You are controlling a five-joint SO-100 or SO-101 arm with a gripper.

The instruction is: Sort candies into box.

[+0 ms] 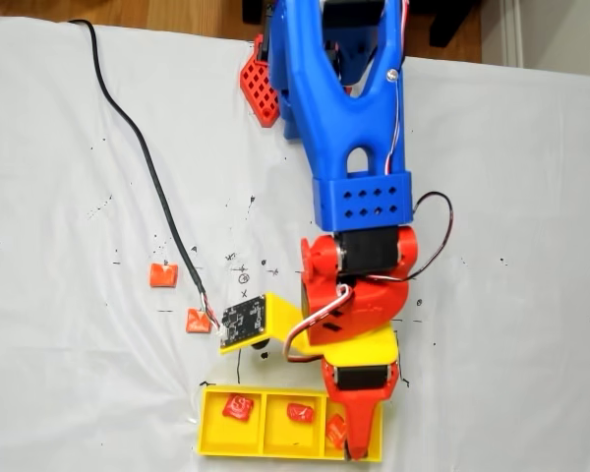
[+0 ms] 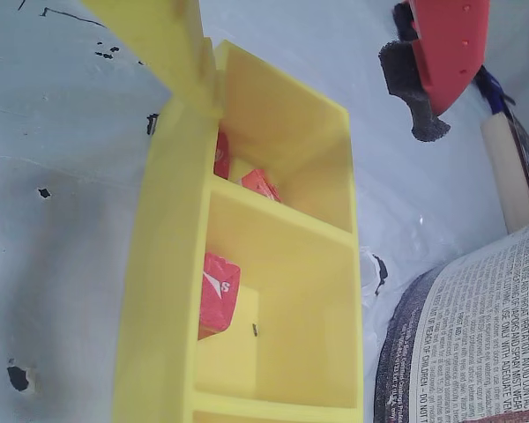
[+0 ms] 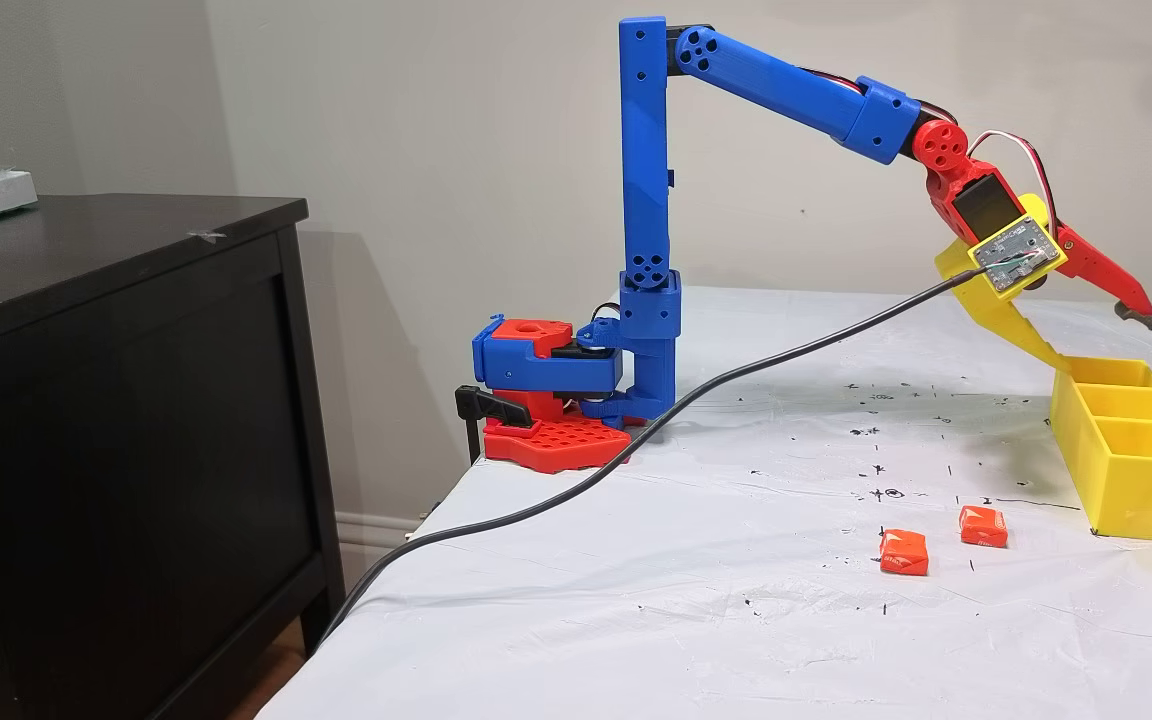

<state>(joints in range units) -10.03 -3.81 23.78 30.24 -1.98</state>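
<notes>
The yellow box (image 1: 212, 438) lies at the table's near edge in a fixed view, with three compartments in a row. One red candy (image 1: 238, 406) sits in its left compartment, one (image 1: 299, 412) in the middle, and two (image 1: 335, 430) in the right one, one of them hidden under the arm. My gripper (image 1: 359, 444) hangs open over that right compartment, holding nothing. In the wrist view the yellow finger (image 2: 163, 44) touches the box (image 2: 159, 291) wall and the red finger (image 2: 445, 53) stands wide apart. Two orange candies (image 3: 904, 552) (image 3: 983, 527) lie loose on the cloth.
A black cable (image 1: 157, 187) crosses the white cloth to the wrist board. The arm's red base (image 3: 551, 440) sits at the table's far edge. A dark cabinet (image 3: 116, 400) stands beside the table. A printed package (image 2: 467, 352) lies just beyond the box.
</notes>
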